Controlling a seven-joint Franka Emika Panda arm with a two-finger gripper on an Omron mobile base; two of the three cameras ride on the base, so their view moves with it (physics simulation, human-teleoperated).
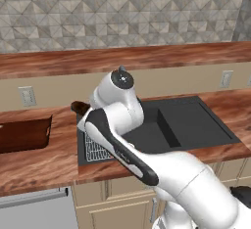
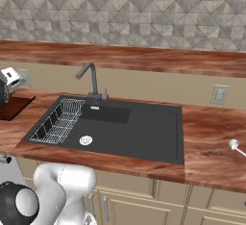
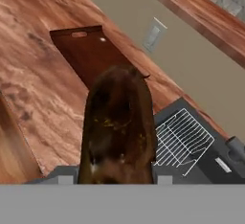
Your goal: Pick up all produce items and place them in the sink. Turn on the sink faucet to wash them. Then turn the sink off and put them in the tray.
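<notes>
1. The tray (image 1: 24, 134) lies on the counter (image 1: 39, 164) at far left, well apart from the sink.
2. The produce (image 3: 119, 127), a dark olive-brown lump, hangs above the counter between tray and sink, just beside the sink's left edge. In the hand view it looms close, with the jaws clamped on it.
3. The rack (image 2: 58, 120) sits in the sink's (image 2: 144, 132) left end.
4. The faucet (image 2: 91, 81) stands behind the basin, spout bent left.
5. The drain (image 2: 85, 140) lies near the rack.
</notes>
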